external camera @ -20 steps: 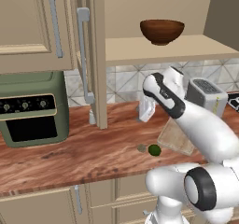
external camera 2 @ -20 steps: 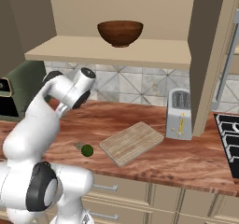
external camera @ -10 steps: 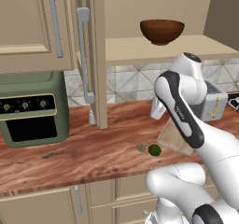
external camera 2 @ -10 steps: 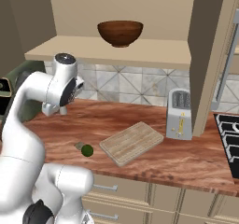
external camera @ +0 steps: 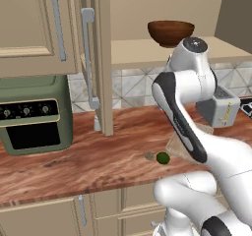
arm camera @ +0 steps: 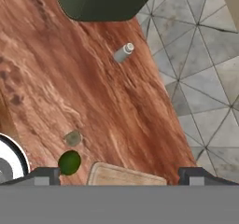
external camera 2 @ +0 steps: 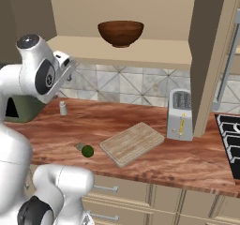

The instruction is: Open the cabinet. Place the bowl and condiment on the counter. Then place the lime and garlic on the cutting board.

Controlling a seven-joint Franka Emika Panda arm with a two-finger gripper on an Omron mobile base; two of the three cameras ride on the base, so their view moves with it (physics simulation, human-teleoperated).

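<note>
The cabinet [external camera 2: 154,55] stands open, and the dark brown bowl [external camera 2: 121,32] sits on its inner shelf; the same bowl [external camera: 170,32] lies just up and left of my raised wrist. The pale condiment [external camera 2: 63,108] stands on the counter [external camera 2: 197,163] near the backsplash. At the counter's front, the lime [external camera 2: 87,151] and garlic [external camera 2: 79,146] lie side by side, left of the cutting board [external camera 2: 131,143]. My gripper [arm camera: 120,175] is open and holds nothing. It looks down from high above the condiment [arm camera: 123,52], lime [arm camera: 69,162], garlic [arm camera: 72,138] and cutting board [arm camera: 126,175].
A green toaster oven [external camera: 34,114] stands on the counter at the left, under a closed upper cabinet. The open left door [external camera: 101,58] juts out over the counter. A grey toaster [external camera 2: 180,121] stands right of the board, with a stove [external camera 2: 232,139] beyond it.
The arm has swung up from low over the counter, and its wrist now sits in front of the shelf near the bowl. The gripper stayed open. Nothing on the counter moved.
</note>
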